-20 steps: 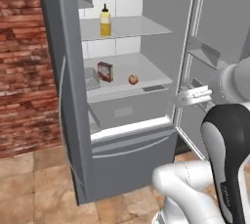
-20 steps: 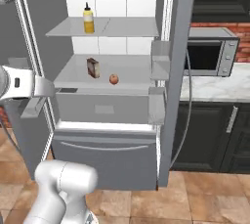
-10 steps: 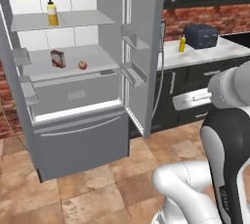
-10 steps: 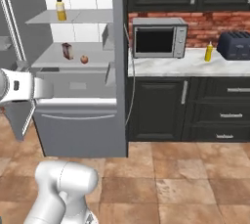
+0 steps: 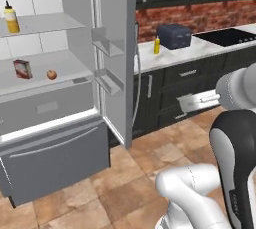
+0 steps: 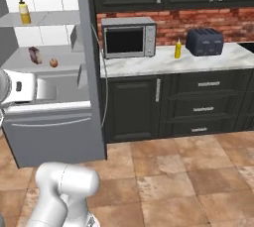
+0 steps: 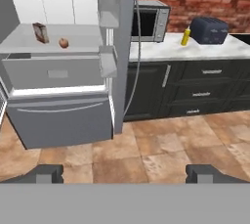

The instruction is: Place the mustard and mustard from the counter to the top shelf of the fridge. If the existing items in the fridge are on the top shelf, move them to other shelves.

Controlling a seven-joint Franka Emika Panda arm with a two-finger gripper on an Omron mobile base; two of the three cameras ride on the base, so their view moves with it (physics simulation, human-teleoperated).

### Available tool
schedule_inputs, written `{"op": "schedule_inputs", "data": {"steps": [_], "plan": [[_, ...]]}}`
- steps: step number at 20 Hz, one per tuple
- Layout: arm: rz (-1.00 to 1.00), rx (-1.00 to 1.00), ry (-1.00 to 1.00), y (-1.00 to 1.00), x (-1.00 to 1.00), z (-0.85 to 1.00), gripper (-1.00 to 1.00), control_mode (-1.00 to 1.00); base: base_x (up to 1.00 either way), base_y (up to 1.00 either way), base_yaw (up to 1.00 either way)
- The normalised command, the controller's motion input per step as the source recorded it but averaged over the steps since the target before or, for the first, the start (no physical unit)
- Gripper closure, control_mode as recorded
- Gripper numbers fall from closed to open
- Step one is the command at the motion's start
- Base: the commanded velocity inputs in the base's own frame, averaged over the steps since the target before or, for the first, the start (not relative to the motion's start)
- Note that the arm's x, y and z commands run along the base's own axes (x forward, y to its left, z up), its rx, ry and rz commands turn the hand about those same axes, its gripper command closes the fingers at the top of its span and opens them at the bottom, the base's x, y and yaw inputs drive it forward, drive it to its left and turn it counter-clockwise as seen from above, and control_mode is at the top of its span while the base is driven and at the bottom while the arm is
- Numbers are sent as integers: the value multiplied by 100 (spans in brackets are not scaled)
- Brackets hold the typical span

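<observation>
Fingers [image 7: 51, 173] stood wide apart and empty; one mustard bottle [image 5: 10, 18] sat on the fridge's top shelf [image 5: 47, 22], far left, while the slimmer mustard [image 6: 177, 49] waited on the table [image 6: 218, 57] beside the toaster [image 6: 204, 41], unfetched.

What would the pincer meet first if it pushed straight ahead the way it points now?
Probably the edge of the open fridge door, dead ahead of the open pincer; depth is unclear, and nothing nearer shows.
</observation>
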Motion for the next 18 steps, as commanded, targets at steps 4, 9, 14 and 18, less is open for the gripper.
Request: {"op": "schedule_inputs", "data": {"steps": [4, 9, 14, 18], "plan": [[0, 0, 0, 0, 0, 0, -100, 100, 100, -94, -7], [0, 0, 0, 0, 0, 0, -100, 100, 100, -88, -11], [0, 0, 0, 0, 0, 0, -100, 100, 100, -85, -19], [0, 0, 0, 0, 0, 0, -100, 100, 100, -79, -18]]}}
